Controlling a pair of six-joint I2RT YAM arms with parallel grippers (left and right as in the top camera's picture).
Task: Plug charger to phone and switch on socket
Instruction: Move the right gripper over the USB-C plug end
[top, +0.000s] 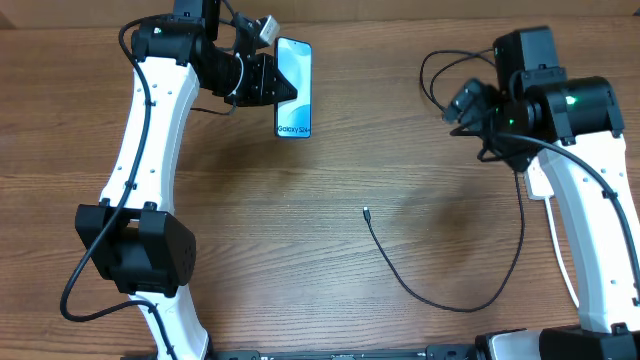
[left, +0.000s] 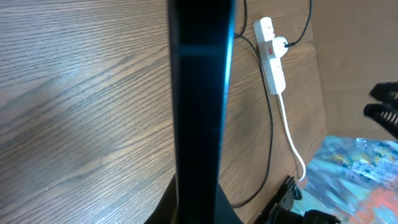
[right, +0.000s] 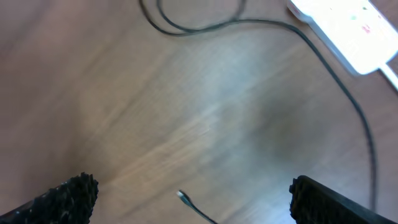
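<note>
My left gripper (top: 268, 80) is shut on the phone (top: 293, 88), gripping its long edge and holding it off the table at the back left; its light blue screen faces up. In the left wrist view the phone (left: 199, 106) shows edge-on as a dark bar. The charger cable (top: 440, 300) lies curved on the table, its tip (top: 367, 211) free at mid-table. My right gripper (top: 468, 106) is open and empty, high above the table. The white socket (left: 272, 56) lies at the back right, with the white plug in it, and shows blurred in the right wrist view (right: 345, 28).
The socket's thick white cord (left: 291, 134) runs off toward the table edge. A colourful painted surface (left: 354, 168) lies beyond that edge. Slack black cable loops (top: 440, 70) near the right arm.
</note>
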